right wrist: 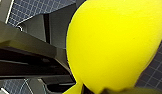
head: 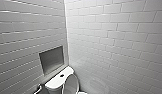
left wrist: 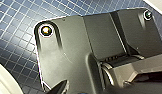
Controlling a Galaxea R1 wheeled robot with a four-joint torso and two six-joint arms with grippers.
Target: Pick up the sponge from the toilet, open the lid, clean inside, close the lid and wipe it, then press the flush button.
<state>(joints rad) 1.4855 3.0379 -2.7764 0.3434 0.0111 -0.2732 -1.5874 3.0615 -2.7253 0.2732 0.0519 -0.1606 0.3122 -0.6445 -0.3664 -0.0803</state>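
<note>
The bright yellow sponge [right wrist: 114, 42] looms large in the right wrist view, pinched at one end by my right gripper [right wrist: 97, 88] above a blue-tiled floor. In the head view the white toilet [head: 55, 83] stands low in the corner, and a dark flush button [head: 61, 75] sits on its tank top. The oval lid [head: 70, 85] is raised, leaning back towards the tank. My left gripper [left wrist: 72, 90] hangs over the blue floor with nothing in it, beside a white curved edge [left wrist: 3, 82].
White tiled walls meet in a corner right behind the toilet. A dark square niche [head: 52, 59] is set into the left wall above the tank. A metal fitting [head: 38, 88] sticks out to the left of the tank.
</note>
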